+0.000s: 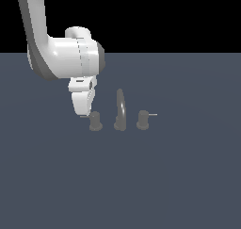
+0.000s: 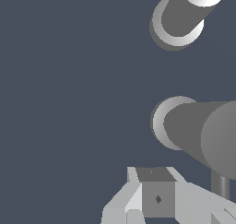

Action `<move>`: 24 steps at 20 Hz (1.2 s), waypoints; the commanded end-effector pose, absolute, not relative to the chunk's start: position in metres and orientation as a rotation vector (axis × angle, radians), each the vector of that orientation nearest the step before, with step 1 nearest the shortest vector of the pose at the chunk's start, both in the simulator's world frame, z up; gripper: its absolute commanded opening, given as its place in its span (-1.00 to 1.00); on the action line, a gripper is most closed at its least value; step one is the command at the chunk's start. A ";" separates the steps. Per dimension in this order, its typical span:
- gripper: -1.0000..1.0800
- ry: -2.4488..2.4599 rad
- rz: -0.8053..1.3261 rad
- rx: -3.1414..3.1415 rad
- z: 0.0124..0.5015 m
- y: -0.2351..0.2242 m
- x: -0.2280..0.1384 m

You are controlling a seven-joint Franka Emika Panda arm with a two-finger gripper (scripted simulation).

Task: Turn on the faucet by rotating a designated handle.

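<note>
Flaring grey cylindrical handle [image 1: 95, 121] beside claw [image 1: 84, 111]

My gripper [image 1: 84, 111] hangs tips-down at the exterior view's left of the faucet [image 1: 120, 111], its tips at the thin lever rod of the handle [image 1: 95, 121]. The arched spout [image 1: 121, 108] stands just right of that handle, and the mirror-image knob [image 1: 142, 119] sits farther right on the dark floor [image 1: 179, 176].
</note>
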State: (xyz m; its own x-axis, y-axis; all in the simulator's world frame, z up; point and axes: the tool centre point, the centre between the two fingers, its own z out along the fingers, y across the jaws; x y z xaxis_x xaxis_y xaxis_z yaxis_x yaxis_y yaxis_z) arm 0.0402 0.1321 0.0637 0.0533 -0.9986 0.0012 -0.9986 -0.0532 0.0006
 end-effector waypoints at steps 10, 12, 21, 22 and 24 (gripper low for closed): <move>-1.00 -2.163 0.000 2.278 0.064 0.144 0.018; -1.00 -2.163 0.000 2.278 0.064 0.147 0.011; -1.00 -2.169 0.004 2.276 0.064 0.140 -0.005; -1.00 -2.169 0.003 2.276 0.064 0.139 -0.008; -1.00 -2.167 0.002 2.277 0.064 0.138 -0.015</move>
State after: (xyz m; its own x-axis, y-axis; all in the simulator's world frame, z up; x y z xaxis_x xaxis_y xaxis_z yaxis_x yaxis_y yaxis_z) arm -0.0008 0.1427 0.0637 0.0490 -0.9988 -0.0096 -0.9986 -0.0488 -0.0219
